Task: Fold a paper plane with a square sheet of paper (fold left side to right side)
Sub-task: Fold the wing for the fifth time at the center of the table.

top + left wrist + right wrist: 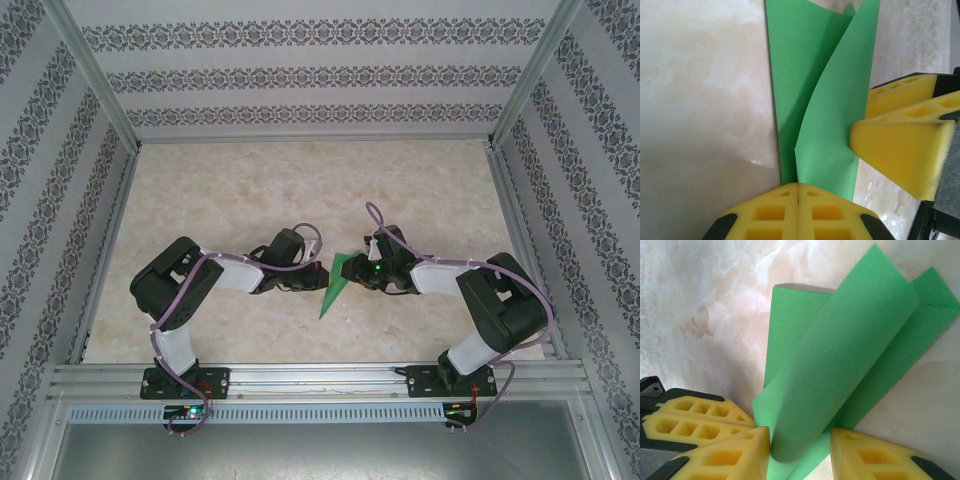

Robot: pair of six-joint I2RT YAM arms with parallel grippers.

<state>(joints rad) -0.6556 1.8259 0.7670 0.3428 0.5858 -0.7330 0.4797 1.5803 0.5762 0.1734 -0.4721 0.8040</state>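
Observation:
The square sheet of paper (337, 283) is bright green and folded into a slim pointed shape, lying on the table between the two arms. My left gripper (320, 277) is shut, and its tips (798, 186) rest on the near end of the paper (810, 75), where a raised flap's edge meets their seam. My right gripper (800, 440) stands partly open, its fingers straddling a curled-over flap of the paper (840, 355). In the left wrist view the right gripper's fingers (895, 145) touch the flap's right edge. The left gripper's fingers (690, 415) lie just left of the right one.
The marble-patterned table (250, 190) is bounded by aluminium rails (300, 375) in front and patterned walls (300, 70) on the other sides. Both arm bases sit at the near edge, elbows out to either side.

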